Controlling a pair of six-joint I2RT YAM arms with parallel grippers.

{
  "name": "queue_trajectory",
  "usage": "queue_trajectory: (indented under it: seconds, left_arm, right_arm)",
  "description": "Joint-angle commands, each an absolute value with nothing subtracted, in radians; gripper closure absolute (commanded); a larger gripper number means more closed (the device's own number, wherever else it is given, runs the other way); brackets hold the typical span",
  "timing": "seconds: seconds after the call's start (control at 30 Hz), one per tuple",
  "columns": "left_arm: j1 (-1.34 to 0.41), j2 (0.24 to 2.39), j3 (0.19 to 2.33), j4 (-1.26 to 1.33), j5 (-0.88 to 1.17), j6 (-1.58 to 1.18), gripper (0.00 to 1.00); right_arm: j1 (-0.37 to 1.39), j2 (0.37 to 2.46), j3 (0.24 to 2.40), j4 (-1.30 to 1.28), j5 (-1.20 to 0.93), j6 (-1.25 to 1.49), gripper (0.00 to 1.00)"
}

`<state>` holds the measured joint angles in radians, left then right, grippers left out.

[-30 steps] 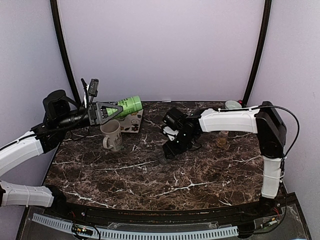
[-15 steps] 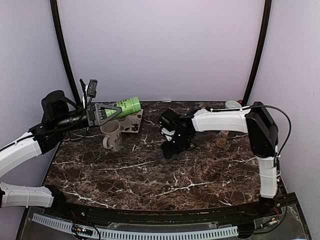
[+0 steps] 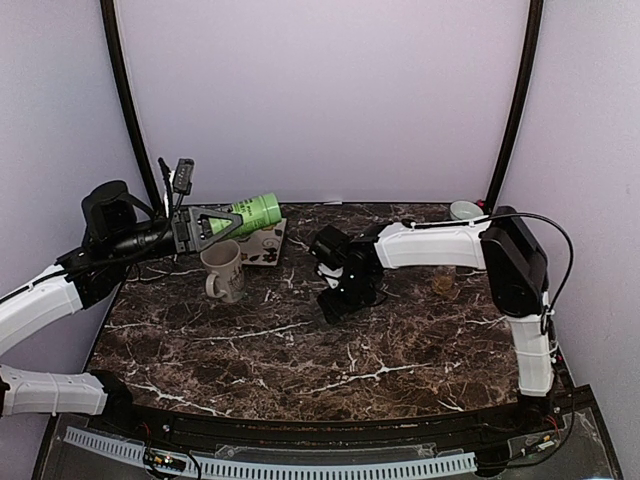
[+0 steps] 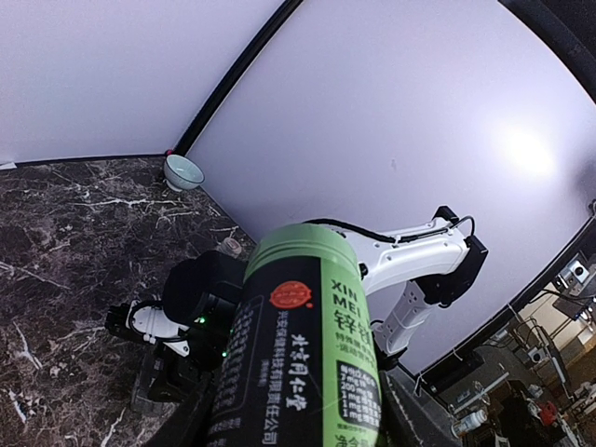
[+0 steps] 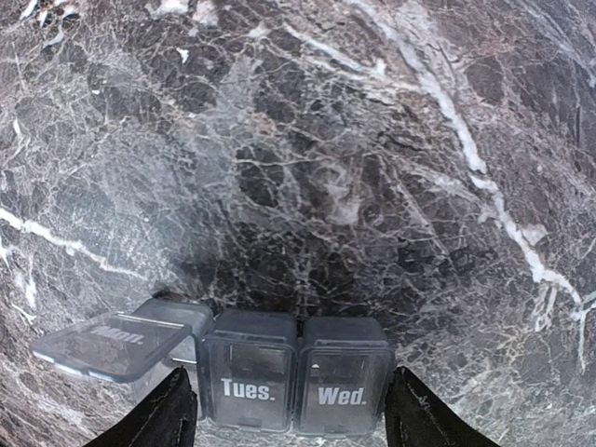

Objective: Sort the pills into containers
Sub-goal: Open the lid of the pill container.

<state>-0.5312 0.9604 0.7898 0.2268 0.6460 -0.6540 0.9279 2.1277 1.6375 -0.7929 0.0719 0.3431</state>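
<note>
Top external shows, at the far left, the left gripper (image 3: 203,228) clamped around a green cylindrical canister with a printed label (image 3: 255,212), held on its side above a white ceramic mug (image 3: 222,270). Mid-table, the right gripper (image 3: 337,303) points down at the dark grey plastic strip of joined pill compartments (image 5: 279,368). Its jaws stand wide apart with nothing in them.

From the right wrist, the Tues. and Wed. cells sit framed between the fingers (image 5: 172,414), both shut. The Mon. cell, its lid (image 5: 107,343) raised, runs behind the finger on that view's left, so the strip seems to lie just beyond the tips rather than clamped. Further right, a small clear jar (image 3: 444,275) holds something tan, probably the pills (image 3: 444,288), too small to make out singly.

The step looks like working the next lid. Come down square on Tues. and press only at the lid's lip. Avoid shoving the light strip across the slick dark marble table (image 3: 300,360) or knocking Mon. shut.
</note>
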Motion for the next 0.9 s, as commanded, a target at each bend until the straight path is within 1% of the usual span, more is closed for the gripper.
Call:
queue_trajectory:
  seconds: [0.0,0.07,0.17,0.4,0.53,0.67,0.87]
  left_arm:
    - [-0.535,0.921,0.786,0.225,0.661,-0.631,1.0]
    - [-0.535,0.914,0.787,0.221,0.661,-0.628,1.0]
    - [-0.535,0.908,0.789,0.213,0.665,-0.627,1.0]
    - [-0.534,0.891,0.786,0.205,0.673,-0.626,1.0]
    - [-0.535,0.874,0.774,0.217,0.683,-0.633,1.0]
    - [-0.535,0.85,0.761,0.224,0.699,-0.641,1.0]
    - [-0.535,0.817,0.748,0.212,0.727,-0.642,1.0]
  right_arm:
    - [0.939,2.154,1.673,-0.812,0.083,0.373,0.32]
    - [0.94,2.164,1.677,-0.823,0.087,0.389,0.37]
    - [0.939,2.174,1.694,-0.84,0.104,0.43,0.52]
    - [0.939,2.203,1.746,-0.892,0.152,0.58,0.67]
    - [0.938,2.198,1.737,-0.885,0.163,0.678,0.68]
    - [0.939,2.201,1.725,-0.884,0.173,0.758,0.67]
    - [0.939,2.174,1.717,-0.894,0.184,0.88,0.59]
